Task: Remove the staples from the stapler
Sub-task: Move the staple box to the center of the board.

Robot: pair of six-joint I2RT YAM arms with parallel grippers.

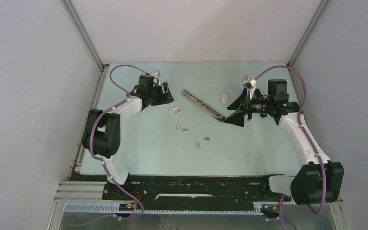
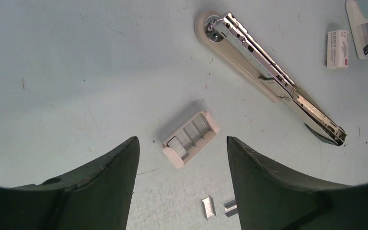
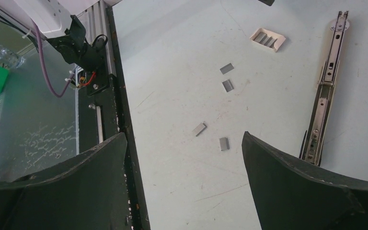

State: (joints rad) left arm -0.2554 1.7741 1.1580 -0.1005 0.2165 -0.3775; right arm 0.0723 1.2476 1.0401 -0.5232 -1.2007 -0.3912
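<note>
The stapler [image 1: 201, 104] [image 2: 273, 79] [image 3: 327, 86] lies swung open flat in the middle of the table, its long metal rail facing up. Several short silvery strips of staples [image 1: 185, 128] [image 2: 209, 208] [image 3: 224, 143] lie loose on the table in front of it. My left gripper [image 1: 168, 94] [image 2: 182, 139] is open just left of the stapler, above the table with nothing in it. My right gripper [image 1: 233, 112] [image 3: 183, 135] is open by the stapler's right end, with nothing between its fingers.
A small beige ribbed tray [image 1: 175, 110] [image 2: 190, 138] [image 3: 268, 39] holding staple strips lies ahead of my left gripper. A white staple box [image 1: 224, 98] [image 2: 337, 42] and a second small stapler [image 2: 362, 28] sit behind the open stapler. The black base rail [image 3: 120, 120] borders the near edge.
</note>
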